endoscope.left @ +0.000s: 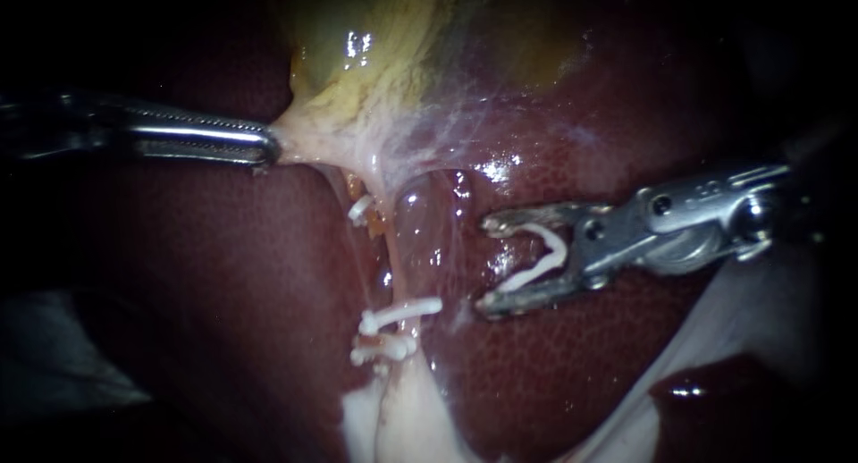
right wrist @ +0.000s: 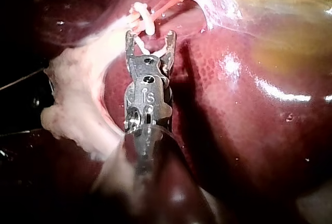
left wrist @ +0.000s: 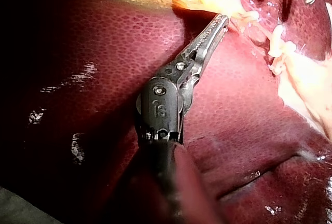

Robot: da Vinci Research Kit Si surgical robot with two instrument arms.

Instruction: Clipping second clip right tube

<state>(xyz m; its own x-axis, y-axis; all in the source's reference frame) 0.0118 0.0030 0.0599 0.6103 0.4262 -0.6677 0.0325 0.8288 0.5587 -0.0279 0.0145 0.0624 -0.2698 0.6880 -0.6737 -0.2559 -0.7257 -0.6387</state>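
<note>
Progress: second clip not yet on, as I read it. Right instrument (endoscope.left: 487, 265) has its jaws spread wide and carries a new clip (endoscope.left: 545, 253), a white V seated between both jaws, not squeezed. Right tube (endoscope.left: 429, 239) is the glossy pinkish strand running down over the liver (endoscope.left: 223, 248). It lies just beside the jaw tips, outside the gap, with the new clip not around it yet.

Three white clips already sit in the field. The upper clip (endoscope.left: 357, 208) is on the strand to the left. The long clip (endoscope.left: 402, 313) is lower down and seems to reach across the right tube. The lowest clip (endoscope.left: 384, 347) is just under it, and I can't tell for sure which tube that one holds.

Left instrument (endoscope.left: 268, 146) has its jaws closed on pale tissue at the bottom of the gallbladder (endoscope.left: 357, 52), pulling it to the side so the strands look stretched.

Left to do: advance the jaws until the tube sits between them, above the long clip, then close
</note>
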